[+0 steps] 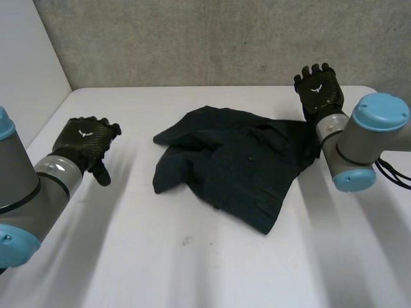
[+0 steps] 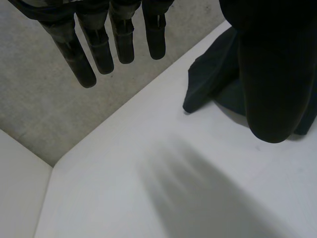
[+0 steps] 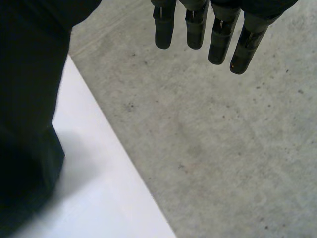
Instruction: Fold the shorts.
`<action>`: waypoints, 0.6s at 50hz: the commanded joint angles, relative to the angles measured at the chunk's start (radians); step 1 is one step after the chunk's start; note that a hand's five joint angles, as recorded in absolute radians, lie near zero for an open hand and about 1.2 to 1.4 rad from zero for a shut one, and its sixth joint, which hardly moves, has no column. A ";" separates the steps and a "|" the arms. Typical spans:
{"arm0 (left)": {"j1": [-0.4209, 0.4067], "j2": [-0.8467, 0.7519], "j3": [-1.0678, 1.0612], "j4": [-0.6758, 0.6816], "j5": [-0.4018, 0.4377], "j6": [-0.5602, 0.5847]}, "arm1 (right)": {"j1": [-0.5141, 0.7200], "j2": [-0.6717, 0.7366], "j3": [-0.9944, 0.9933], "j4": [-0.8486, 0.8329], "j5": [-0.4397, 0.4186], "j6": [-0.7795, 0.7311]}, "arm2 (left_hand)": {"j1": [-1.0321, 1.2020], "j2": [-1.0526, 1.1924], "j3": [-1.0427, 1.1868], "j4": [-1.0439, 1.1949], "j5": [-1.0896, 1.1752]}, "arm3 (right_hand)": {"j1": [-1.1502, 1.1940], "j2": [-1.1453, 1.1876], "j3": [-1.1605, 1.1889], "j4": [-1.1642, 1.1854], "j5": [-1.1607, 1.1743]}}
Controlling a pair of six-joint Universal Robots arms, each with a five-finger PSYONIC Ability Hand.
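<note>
Rumpled shorts [image 1: 234, 163] on table [image 1: 192, 269], hands apart

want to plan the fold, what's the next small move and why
Probably lower the right hand to the right corner of the shorts and pinch it. The shorts lie rumpled on the table, one side turned over itself, so they likely need spreading first. Both hands are open and empty. The right hand is beside that corner, while the left hand is well apart from them.
</note>
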 commanded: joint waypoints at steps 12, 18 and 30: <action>-0.141 -0.183 0.100 0.048 0.028 -0.003 | 0.027 -0.486 0.571 0.425 0.003 0.694 | 0.072 0.072 0.073 0.069 0.071 | 0.125 0.103 0.099 0.089 0.082; -0.155 -0.338 0.225 0.034 0.042 -0.005 | 0.113 -0.473 0.629 0.455 -0.018 0.882 | 0.101 0.101 0.103 0.099 0.100 | 0.122 0.100 0.096 0.086 0.079; -0.178 -0.514 0.414 0.017 0.033 -0.005 | 0.216 -0.338 0.576 0.367 0.014 0.865 | 0.458 0.458 0.460 0.455 0.457 | 0.831 0.809 0.805 0.795 0.788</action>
